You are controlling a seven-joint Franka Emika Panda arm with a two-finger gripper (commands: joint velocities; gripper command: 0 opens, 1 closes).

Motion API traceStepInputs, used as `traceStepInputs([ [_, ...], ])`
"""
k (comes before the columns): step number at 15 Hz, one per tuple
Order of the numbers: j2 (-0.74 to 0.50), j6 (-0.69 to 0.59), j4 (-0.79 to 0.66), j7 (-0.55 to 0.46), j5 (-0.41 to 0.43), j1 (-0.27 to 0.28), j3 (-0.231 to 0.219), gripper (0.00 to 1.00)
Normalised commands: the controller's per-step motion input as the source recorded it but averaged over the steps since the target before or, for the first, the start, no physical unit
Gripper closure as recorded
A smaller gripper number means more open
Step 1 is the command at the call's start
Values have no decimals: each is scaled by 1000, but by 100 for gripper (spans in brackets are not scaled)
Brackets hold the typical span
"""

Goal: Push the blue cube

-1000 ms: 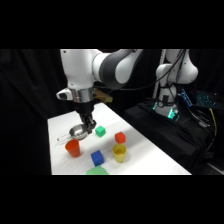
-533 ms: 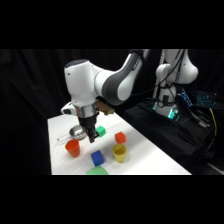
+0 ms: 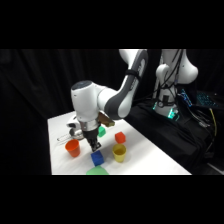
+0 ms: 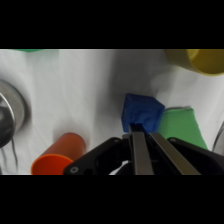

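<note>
Just ahead of the hand (image 4: 141, 131), whose fingers are pressed together holding nothing, sits the blue cube (image 4: 142, 112) on the worktop (image 4: 90, 95), seemingly touching the fingertips

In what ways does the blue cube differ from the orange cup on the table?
The blue cube is a solid block with flat faces, while the orange cup is round and hollow. The gripper has its tips right at the blue cube, but the orange cup sits apart to one side. In the wrist view the cup appears tipped over, though the side view does not confirm this. Both rest on the white table.
</note>
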Motion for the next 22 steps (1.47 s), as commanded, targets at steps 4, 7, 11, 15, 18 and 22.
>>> traceStepInputs([
  [4, 237, 136, 162, -60, 42, -6, 33, 93],
  [7, 202, 72, 166, -69, 53, -14, 42, 95],
  [11, -76, -161, 85, -27, 26, 18, 18, 96],
  [15, -337, -417, 60, -4, 8, 42, 13, 71],
  [18, -271, -477, 127, -4, -5, 31, 3, 63],
  [22, -160, -413, 191, -19, -14, 9, -10, 30],
])
